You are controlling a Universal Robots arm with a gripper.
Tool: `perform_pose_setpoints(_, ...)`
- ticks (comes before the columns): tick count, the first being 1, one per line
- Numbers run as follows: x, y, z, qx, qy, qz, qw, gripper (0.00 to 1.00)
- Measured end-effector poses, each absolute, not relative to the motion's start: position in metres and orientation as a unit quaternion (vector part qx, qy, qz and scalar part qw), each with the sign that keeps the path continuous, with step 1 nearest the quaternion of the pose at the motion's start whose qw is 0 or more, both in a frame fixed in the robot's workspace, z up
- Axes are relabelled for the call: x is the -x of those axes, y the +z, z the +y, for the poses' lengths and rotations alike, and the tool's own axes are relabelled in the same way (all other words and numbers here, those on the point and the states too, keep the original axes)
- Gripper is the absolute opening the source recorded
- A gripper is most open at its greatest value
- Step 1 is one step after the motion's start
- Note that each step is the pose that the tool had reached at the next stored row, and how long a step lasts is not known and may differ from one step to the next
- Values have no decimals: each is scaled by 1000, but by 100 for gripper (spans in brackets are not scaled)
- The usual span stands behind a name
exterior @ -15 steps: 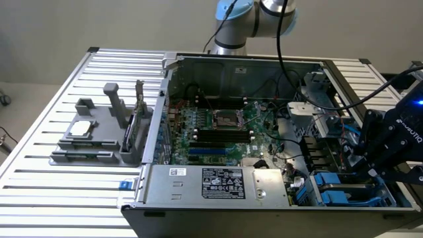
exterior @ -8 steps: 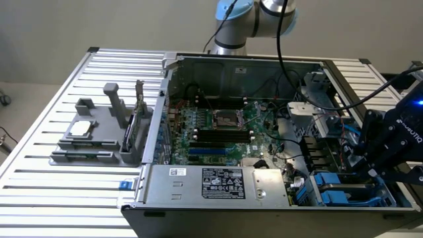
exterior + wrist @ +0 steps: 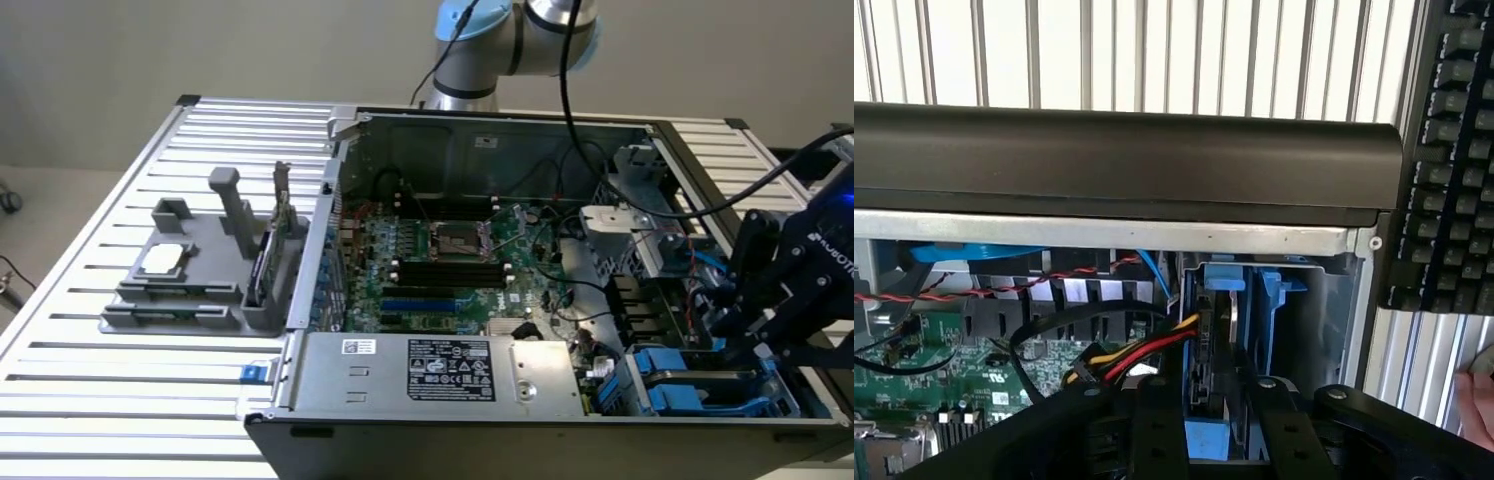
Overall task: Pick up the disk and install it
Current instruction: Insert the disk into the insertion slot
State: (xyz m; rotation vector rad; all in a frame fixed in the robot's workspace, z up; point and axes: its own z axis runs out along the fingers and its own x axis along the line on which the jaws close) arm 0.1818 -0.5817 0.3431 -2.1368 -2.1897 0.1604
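The disk (image 3: 1222, 290) stands on edge in its blue carrier, down in the drive bay (image 3: 694, 385) at the case's front corner on the exterior view's right. My gripper (image 3: 1219, 440) hangs over that bay (image 3: 745, 338), its two black fingers (image 3: 1159, 430) straddling the carrier. It is open, with a narrow gap on either side of the carrier. Most of the disk's label face is hidden inside the bay.
The open computer case (image 3: 334, 200) lies on a slatted metal table. A grey power-supply box (image 3: 454, 370) fills its front and the motherboard (image 3: 441, 260) its middle. Cables (image 3: 1134, 355) run beside the bay. A keyboard (image 3: 1454, 150) and a hand (image 3: 1479, 400) are beyond the case wall. A grey fixture (image 3: 174, 275) holds a chip.
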Motion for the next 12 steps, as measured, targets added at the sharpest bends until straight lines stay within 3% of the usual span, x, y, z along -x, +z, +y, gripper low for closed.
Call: perform_pose_setpoints(12,-162,348,-583,697,52,-714,39,31)
